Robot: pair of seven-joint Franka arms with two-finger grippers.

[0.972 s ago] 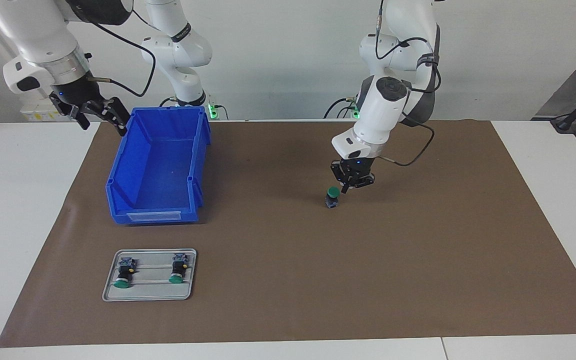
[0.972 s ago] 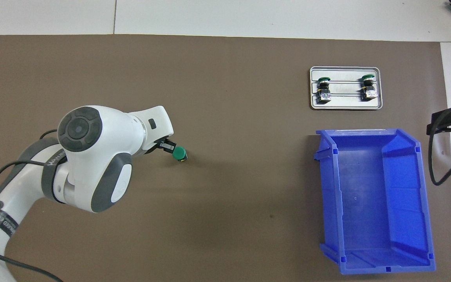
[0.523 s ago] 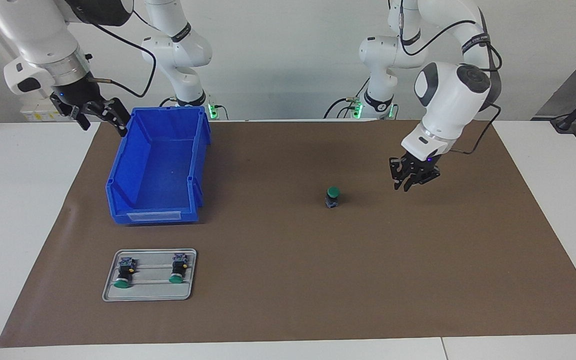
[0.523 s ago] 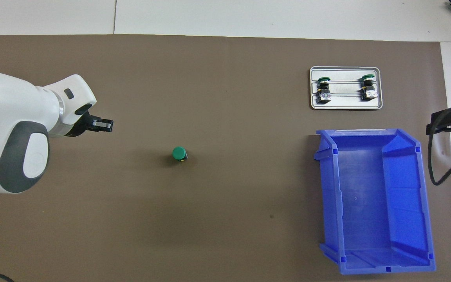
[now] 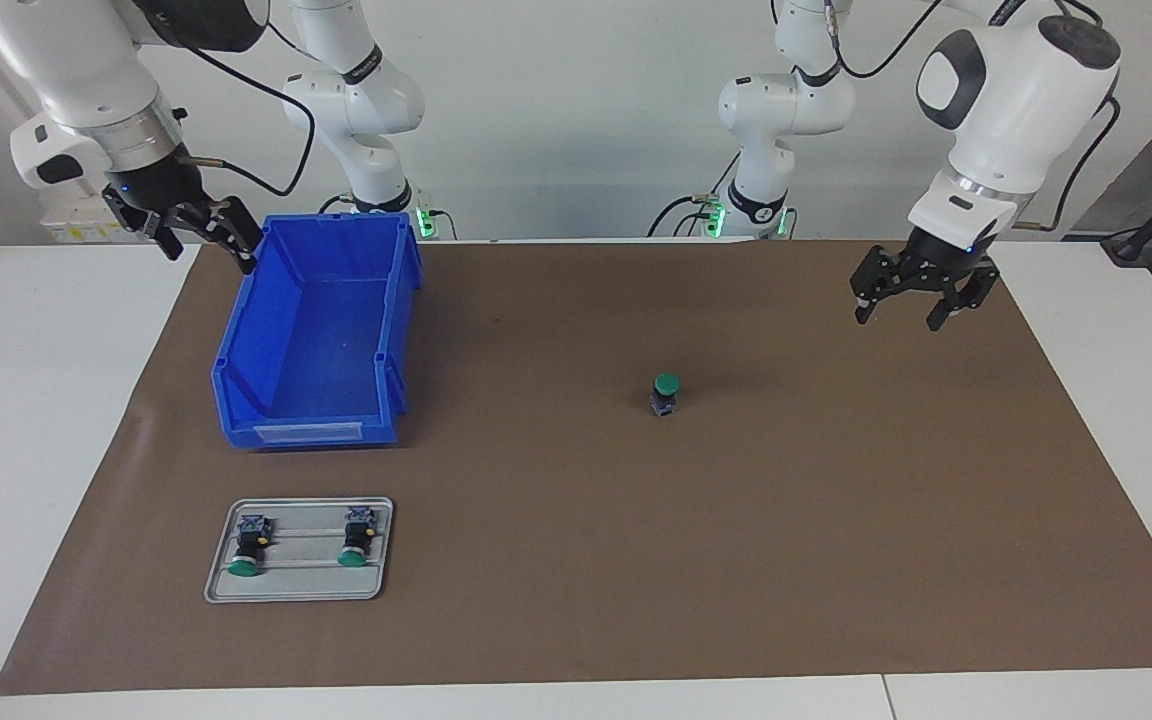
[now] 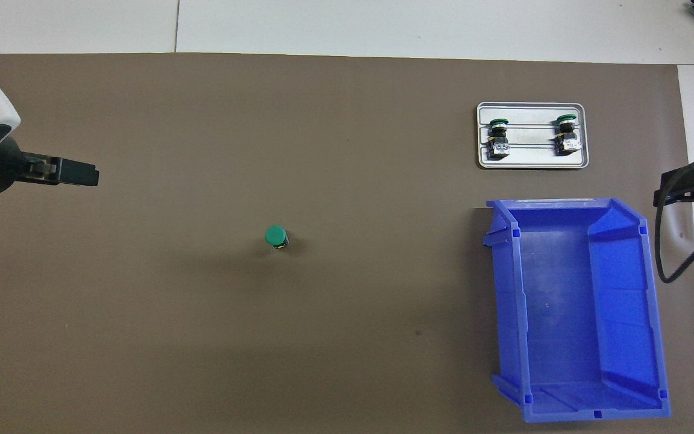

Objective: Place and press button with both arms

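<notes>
A green-capped button (image 5: 666,393) (image 6: 276,237) stands upright and alone on the brown mat (image 5: 836,500) near the middle, cap up. My left gripper (image 5: 917,301) (image 6: 76,175) hangs open and empty over the mat toward the left arm's end, well away from the button. My right gripper (image 5: 198,235) (image 6: 678,188) waits open and empty in the air beside the blue bin's corner, over the mat's edge at the right arm's end.
An empty blue bin (image 5: 321,335) (image 6: 576,307) sits toward the right arm's end. Farther from the robots than the bin, a grey tray (image 5: 300,590) (image 6: 532,161) carries two more green-capped buttons (image 5: 246,545) (image 5: 356,535) lying on their sides.
My left gripper opened, rose from beside the button and swung away to the left arm's end of the mat. The button stayed upright in place. The right arm has not moved.
</notes>
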